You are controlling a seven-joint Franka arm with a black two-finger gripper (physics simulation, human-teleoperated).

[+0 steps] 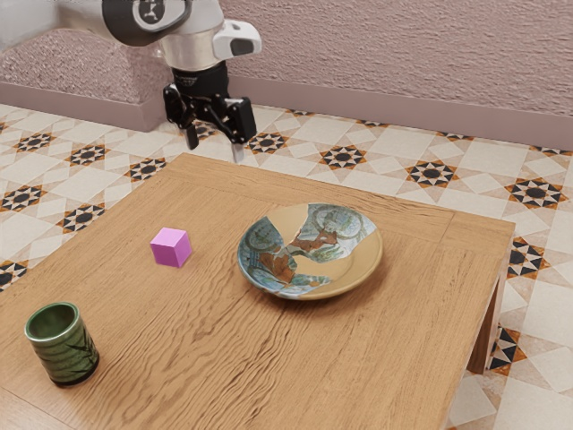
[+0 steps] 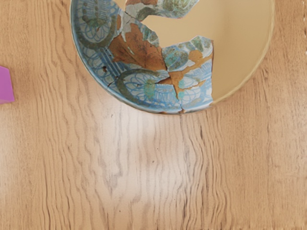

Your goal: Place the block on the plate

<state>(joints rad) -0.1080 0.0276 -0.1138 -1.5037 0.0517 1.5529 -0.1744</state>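
Magenta and solid-looking, the small cube-shaped block (image 1: 170, 247) sits on the brown wooden table (image 1: 206, 358), lower than the tool (image 1: 215, 146) and apart from it. Beside the block, with bare wood between, lies the round, shallow plate (image 1: 342, 269), tan with blue-green patterned pieces and rusty brown patches; it too is below the tool, toward the exterior view's right. The wrist view has the block at its very edge and much more of the plate. The black two-finger tool is raised above the table's level, its fingers spread apart with nothing between them. Farther from the tool than the block, a glossy green cylindrical cup (image 1: 64, 345) with dark markings stands upright. Beyond the table spread patterned floor tiles (image 1: 380, 157), up to a rough pinkish wall (image 1: 403, 54).
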